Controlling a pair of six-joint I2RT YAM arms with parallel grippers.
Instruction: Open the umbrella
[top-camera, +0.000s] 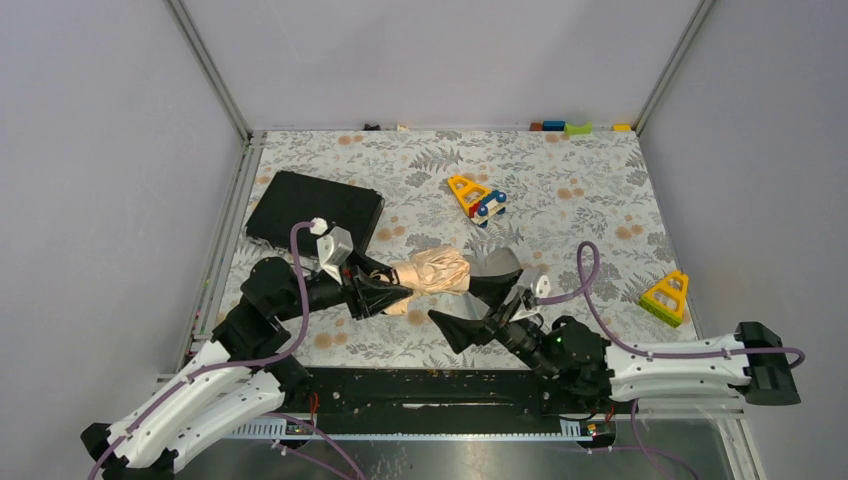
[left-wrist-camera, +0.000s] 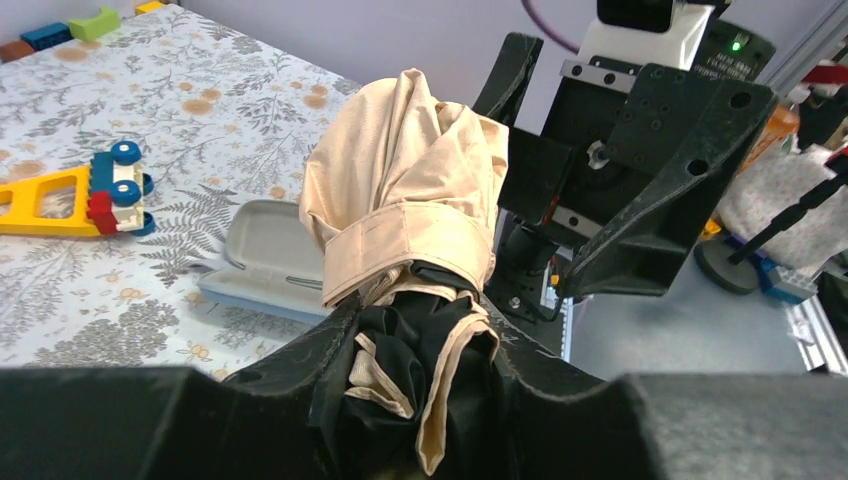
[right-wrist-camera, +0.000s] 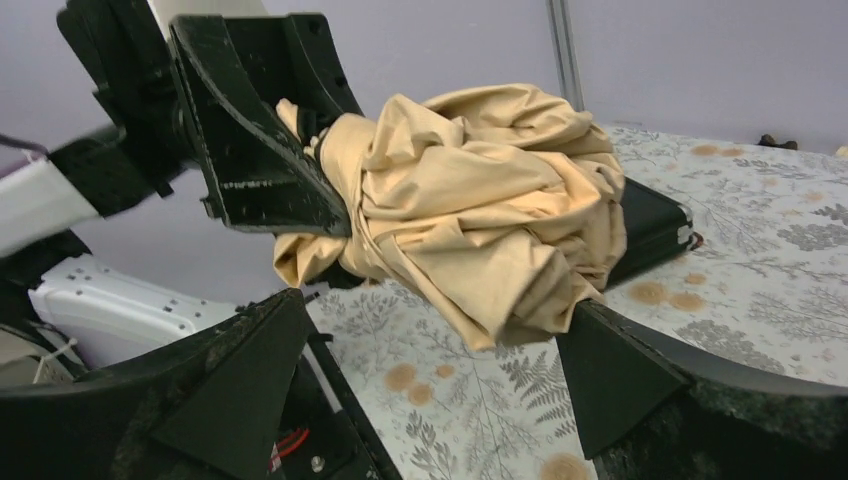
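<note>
The umbrella (top-camera: 437, 271) is folded, a bunched peach-tan bundle held high above the table's near middle. My left gripper (top-camera: 396, 291) is shut on its near end. In the left wrist view the black underside and peach hems sit pinched between the jaws (left-wrist-camera: 420, 335), and the strapped canopy (left-wrist-camera: 405, 190) sticks out beyond them. My right gripper (top-camera: 452, 301) is open, with its jaws wide apart at the umbrella's other end. In the right wrist view the canopy (right-wrist-camera: 480, 200) hangs just above and between the open fingers (right-wrist-camera: 435, 312), with no visible grip. The shaft and knob handle are hidden.
A flat black case (top-camera: 314, 207) lies at the back left. A grey case (top-camera: 500, 262) lies right behind the right gripper. A yellow toy with blue wheels (top-camera: 476, 197) sits mid-back, and a yellow triangle (top-camera: 667, 297) at the right. Small blocks (top-camera: 577, 128) line the far edge.
</note>
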